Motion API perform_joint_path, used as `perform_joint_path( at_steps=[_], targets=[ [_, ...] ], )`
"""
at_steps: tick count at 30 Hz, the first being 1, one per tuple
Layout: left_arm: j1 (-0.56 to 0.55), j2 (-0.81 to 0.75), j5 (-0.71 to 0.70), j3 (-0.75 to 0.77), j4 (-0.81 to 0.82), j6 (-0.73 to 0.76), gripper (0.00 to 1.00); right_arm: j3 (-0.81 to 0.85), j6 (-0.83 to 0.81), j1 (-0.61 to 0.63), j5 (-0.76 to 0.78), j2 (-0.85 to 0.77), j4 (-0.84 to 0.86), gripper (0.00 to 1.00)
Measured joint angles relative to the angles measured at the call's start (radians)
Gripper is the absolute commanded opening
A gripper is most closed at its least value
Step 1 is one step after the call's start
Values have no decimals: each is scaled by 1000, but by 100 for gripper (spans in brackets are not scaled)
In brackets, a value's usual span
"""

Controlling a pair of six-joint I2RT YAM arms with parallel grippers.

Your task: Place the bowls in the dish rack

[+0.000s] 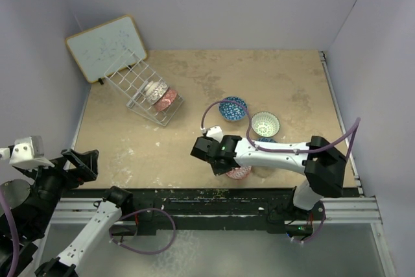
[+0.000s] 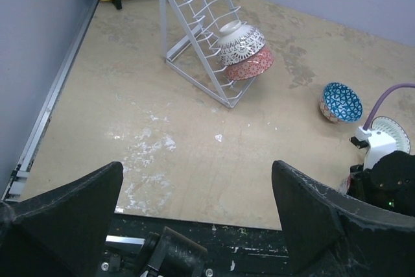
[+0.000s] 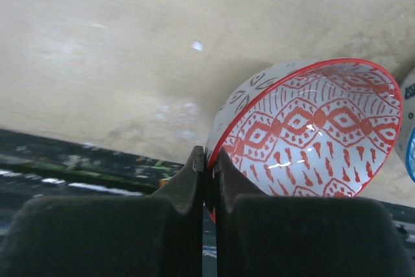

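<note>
Inside the right claw (image 3: 209, 163) sits a rim-pinched red bowl (image 3: 311, 134)

The right arm (image 1: 275, 154) reaches out low from its elbow, the wrist bent down toward the claw. The right gripper (image 3: 209, 160) is clamped tight on the rim of the red bowl (image 3: 311, 134), seemingly with one finger inside the rim and one outside. The left arm (image 1: 91, 231) is folded at the elbow. The left gripper (image 2: 196, 183) tilts downward, its jaws spread wide.
</note>
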Motion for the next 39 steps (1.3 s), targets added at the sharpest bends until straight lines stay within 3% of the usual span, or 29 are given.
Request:
perform_joint_path(
  at_steps=[4, 9, 16, 23, 30, 34, 39],
  targets=[
    [0, 0, -1, 14, 0, 0, 99, 90, -26, 0, -43, -33, 35, 0],
    [0, 7, -3, 69, -1, 4, 99, 133, -69, -14, -142, -175, 240, 0],
    [0, 41, -4, 156, -17, 11, 99, 80, -35, -216, -430, -223, 764, 0],
    [0, 45, -4, 170, -43, 11, 99, 146, 87, -312, -591, -14, 1291, 0],
    [0, 54, -5, 178, -54, 11, 99, 337, 411, -349, -701, 360, 1843, 0],
    [0, 64, -5, 184, -56, 11, 99, 463, 525, -357, -694, 527, 1984, 0],
    [0, 67, -8, 188, -58, 11, 99, 524, 612, -373, -661, 626, 2077, 0]
  ],
)
